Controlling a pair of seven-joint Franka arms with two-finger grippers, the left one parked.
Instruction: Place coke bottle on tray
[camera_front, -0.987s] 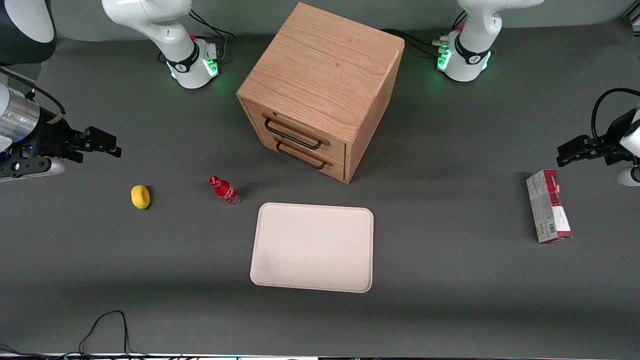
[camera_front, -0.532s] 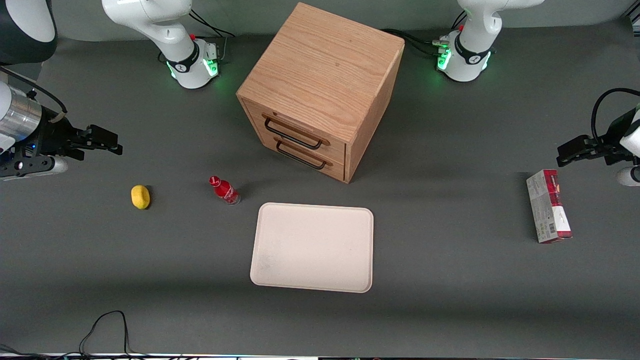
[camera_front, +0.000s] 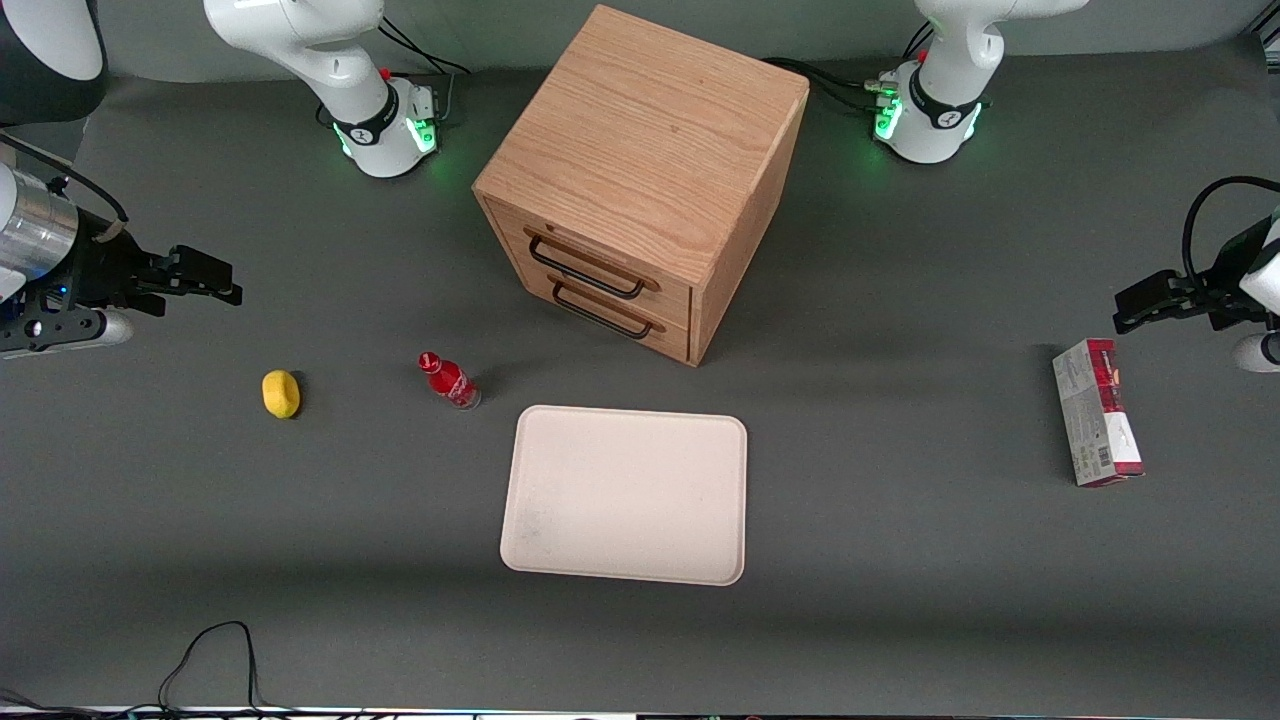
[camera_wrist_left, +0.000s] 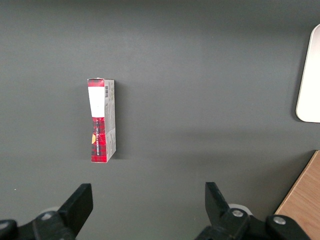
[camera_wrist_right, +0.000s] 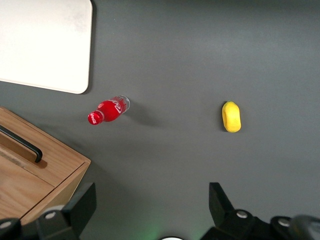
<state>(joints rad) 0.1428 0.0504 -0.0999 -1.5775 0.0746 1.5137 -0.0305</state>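
I still have the reach to make: swing in over the table, come down over the coke bottle (camera_front: 449, 381) and close across its red body, not the cap. The tray (camera_front: 626, 494) sits centre frame, empty. The bottle stands just off its upper-left corner. My gripper (camera_front: 225, 285), fingers apart and empty, hangs far left, well apart from the bottle.

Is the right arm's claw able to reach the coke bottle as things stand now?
Probably yes. The open claw hangs above bare table, and nothing stands between it and the coke bottle; the lemon lies aside.
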